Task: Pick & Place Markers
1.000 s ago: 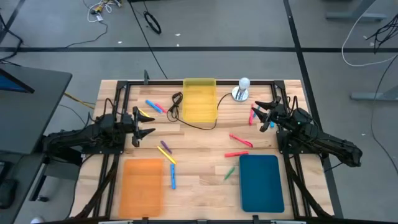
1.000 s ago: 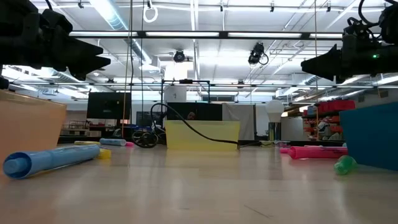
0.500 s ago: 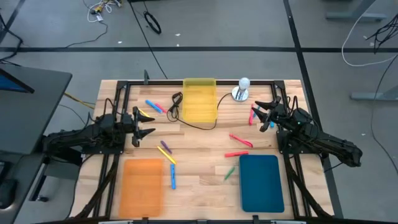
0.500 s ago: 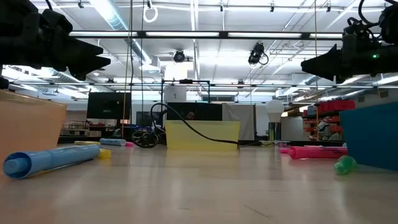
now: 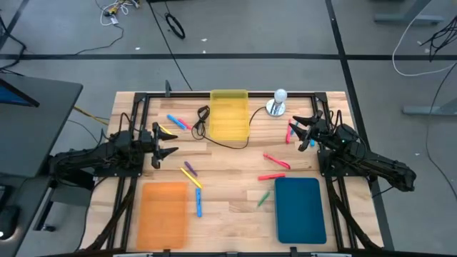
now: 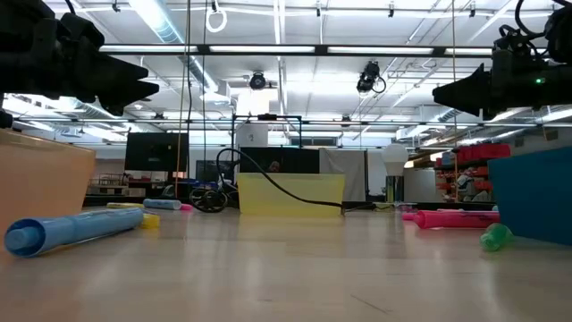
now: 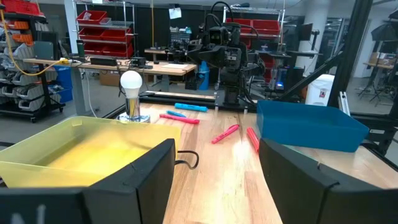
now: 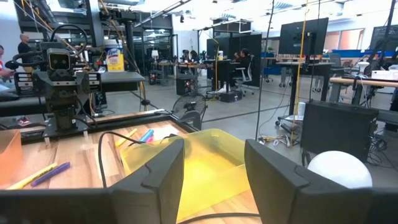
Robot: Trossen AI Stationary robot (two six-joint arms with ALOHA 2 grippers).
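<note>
Yellow tray (image 5: 228,114), orange tray (image 5: 162,213), teal tray (image 5: 300,209), black cable (image 5: 214,138).

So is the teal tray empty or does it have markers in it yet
Empty. In the high view the teal tray shows only its bare teal floor; the nearest markers, a green marker and a pink marker, lie on the table outside it.

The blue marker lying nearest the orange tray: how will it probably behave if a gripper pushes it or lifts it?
The short blue cylindrical marker has a round body lying flat on smooth wooden table, so a sideways push would probably roll it. It looks straight and rigid, so likely stiff when lifted. Being thin and small, it probably weighs little.
</note>
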